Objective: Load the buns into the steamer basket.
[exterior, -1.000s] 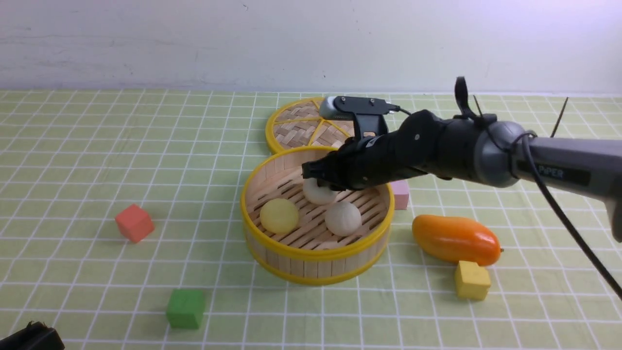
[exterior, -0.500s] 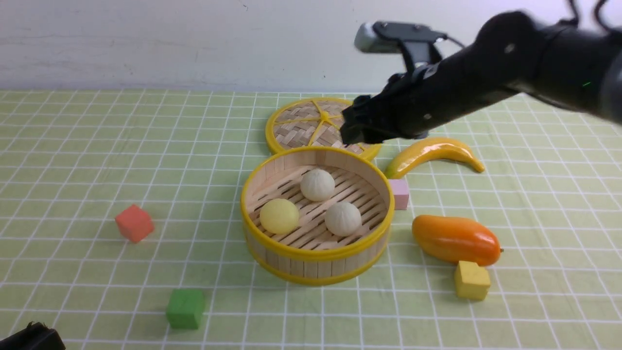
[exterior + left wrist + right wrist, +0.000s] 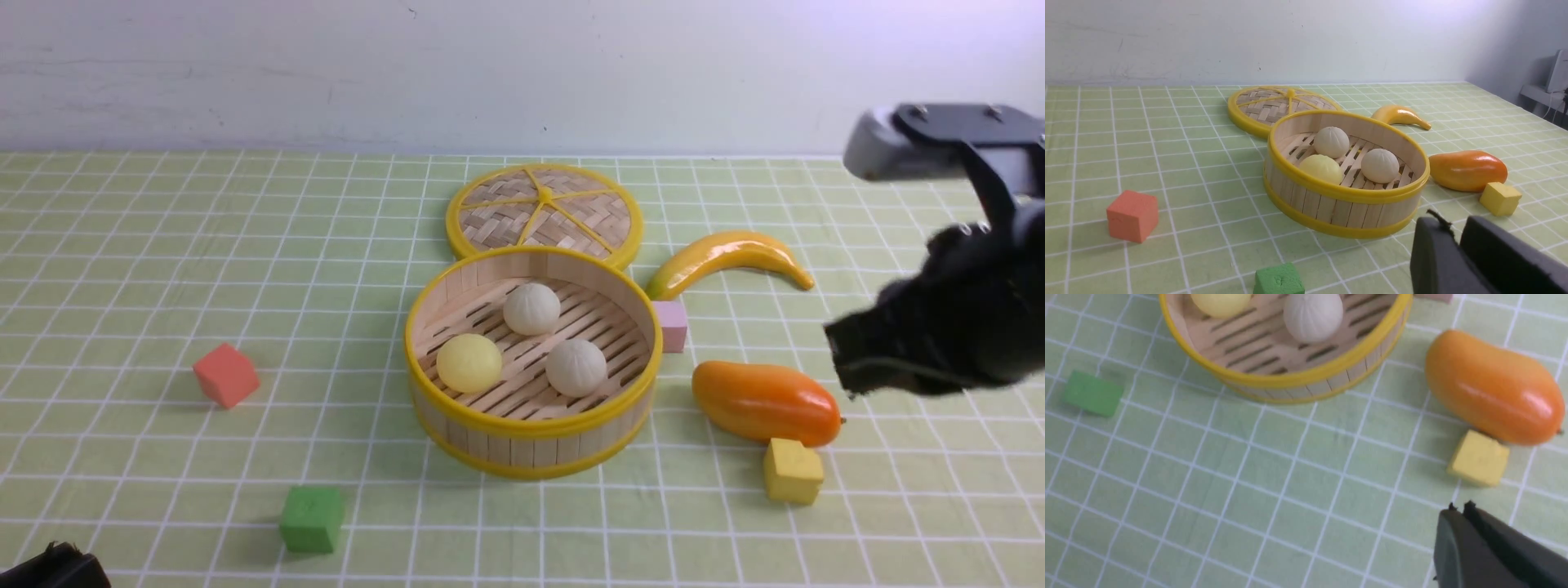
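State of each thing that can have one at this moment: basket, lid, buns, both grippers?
steamer basket: upright, uncovered, holding all three buns.
lid: off, flat on the table behind the basket.
buns: lying on the slats, apart from each other.
right gripper: shut, empty, away from the basket.
left gripper: empty, well above the table.

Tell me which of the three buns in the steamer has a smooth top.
The pale yellow bun, on the steamer basket's left side in the front view. The two off-white buns both have pleated tops.
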`<action>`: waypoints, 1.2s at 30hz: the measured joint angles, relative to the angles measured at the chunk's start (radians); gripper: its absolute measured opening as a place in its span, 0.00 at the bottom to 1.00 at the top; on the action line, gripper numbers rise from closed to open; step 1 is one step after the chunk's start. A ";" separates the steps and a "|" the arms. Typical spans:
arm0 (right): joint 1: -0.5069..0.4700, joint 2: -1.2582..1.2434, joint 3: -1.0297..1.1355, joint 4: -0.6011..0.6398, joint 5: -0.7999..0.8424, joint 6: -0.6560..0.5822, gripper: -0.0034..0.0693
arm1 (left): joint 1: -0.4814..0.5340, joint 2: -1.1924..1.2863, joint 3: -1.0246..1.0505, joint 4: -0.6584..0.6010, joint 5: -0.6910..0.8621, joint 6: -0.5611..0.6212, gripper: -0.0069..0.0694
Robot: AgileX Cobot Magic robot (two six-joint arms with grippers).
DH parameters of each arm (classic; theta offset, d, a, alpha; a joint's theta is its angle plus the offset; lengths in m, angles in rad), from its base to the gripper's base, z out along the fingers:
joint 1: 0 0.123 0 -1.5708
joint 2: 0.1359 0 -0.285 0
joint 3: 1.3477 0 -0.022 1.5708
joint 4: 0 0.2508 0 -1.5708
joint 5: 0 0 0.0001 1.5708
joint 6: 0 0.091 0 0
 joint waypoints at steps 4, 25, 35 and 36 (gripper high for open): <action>0.000 -0.107 0.097 0.001 0.068 0.000 0.03 | 0.000 0.000 0.000 0.000 0.000 0.000 0.21; -0.256 -0.926 0.769 -0.008 -0.404 -0.188 0.04 | 0.000 0.000 0.000 0.000 0.001 0.000 0.24; -0.321 -1.194 1.073 -0.028 -0.501 -0.092 0.04 | 0.000 0.001 0.000 -0.001 0.002 0.000 0.25; -0.322 -1.195 1.073 -0.035 -0.501 -0.074 0.04 | 0.000 0.001 0.000 -0.001 0.004 0.000 0.26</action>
